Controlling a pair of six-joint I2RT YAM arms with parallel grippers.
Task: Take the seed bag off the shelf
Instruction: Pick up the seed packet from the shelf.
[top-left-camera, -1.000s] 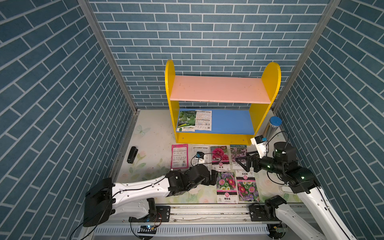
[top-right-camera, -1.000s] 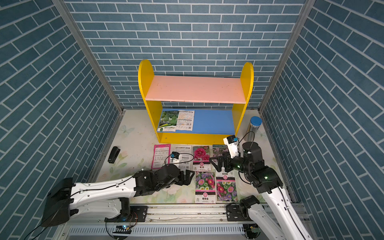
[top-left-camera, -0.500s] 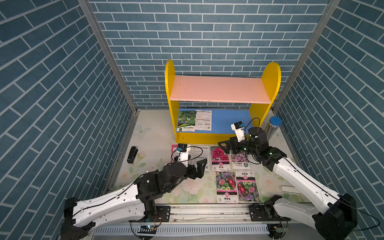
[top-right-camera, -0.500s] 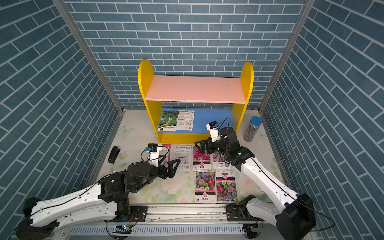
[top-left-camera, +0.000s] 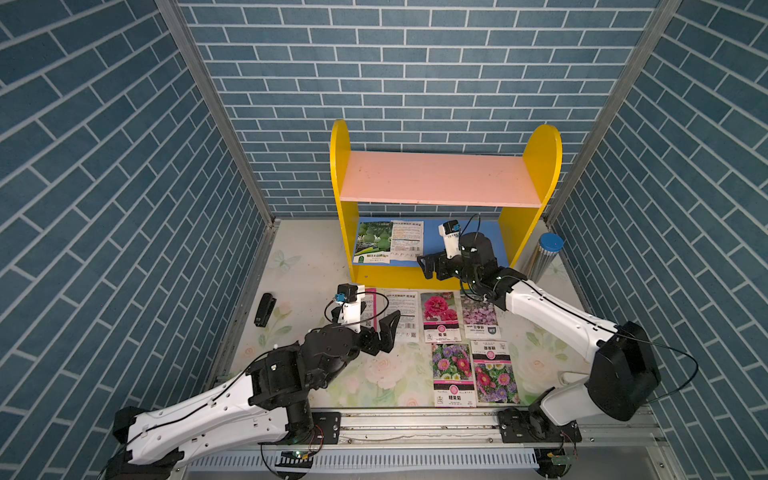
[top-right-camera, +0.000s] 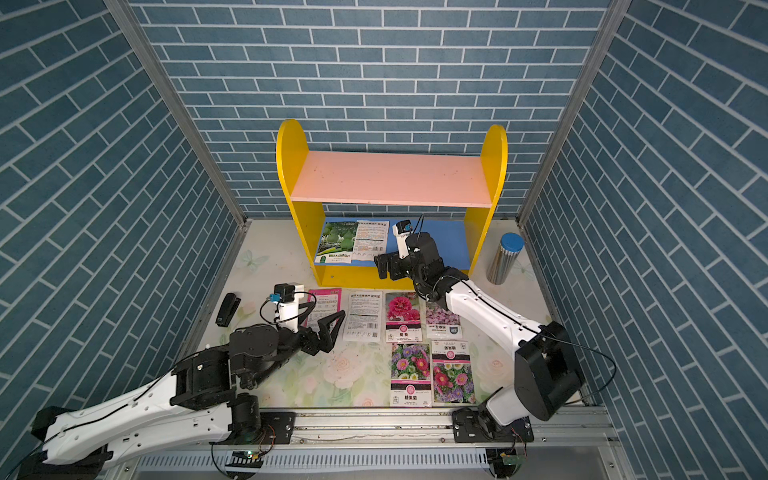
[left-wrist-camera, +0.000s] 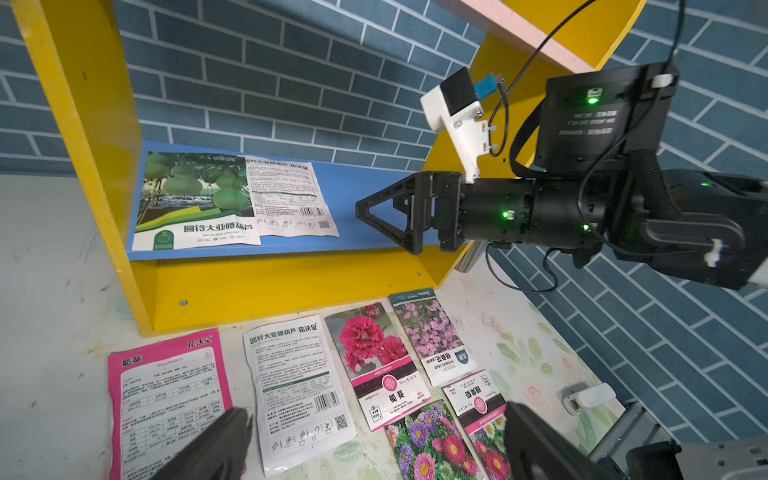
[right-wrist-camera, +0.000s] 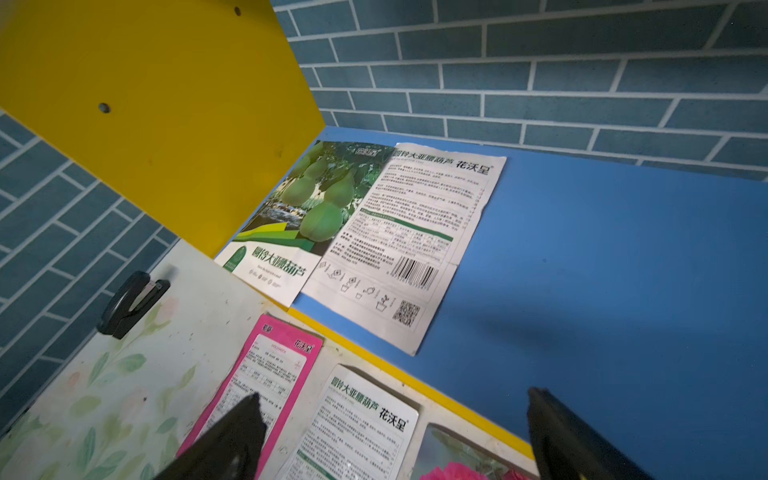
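Note:
The shelf (top-left-camera: 538, 162) (top-right-camera: 291, 166) stands at the back, with yellow sides, a pink upper board and a blue lower board. Two seed bags lie overlapping at the left of the lower board: a green gourd-picture bag (top-left-camera: 372, 241) (top-right-camera: 336, 247) (left-wrist-camera: 195, 199) (right-wrist-camera: 307, 208) and a white printed bag (top-left-camera: 407, 239) (top-right-camera: 371, 241) (left-wrist-camera: 286, 195) (right-wrist-camera: 411, 241). My right gripper (top-left-camera: 427, 268) (top-right-camera: 382, 266) (left-wrist-camera: 361, 210) (right-wrist-camera: 395, 432) is open and empty at the lower board's front edge, just right of the white bag. Over the table's bags, my left gripper (top-left-camera: 380, 318) (top-right-camera: 328, 316) (left-wrist-camera: 374, 440) hangs open and empty.
Several seed bags (top-left-camera: 440, 316) (top-right-camera: 401, 311) lie in rows on the floral table in front of the shelf. A steel cylinder with a blue lid (top-left-camera: 546, 257) stands right of the shelf. A black stapler (top-left-camera: 264, 309) lies at the left. Brick walls close in three sides.
Both arms have moved from over the middle of the table. The right gripper has travelled up to the shelf's lower board; the left has risen and drawn back to the left. Both stayed open.

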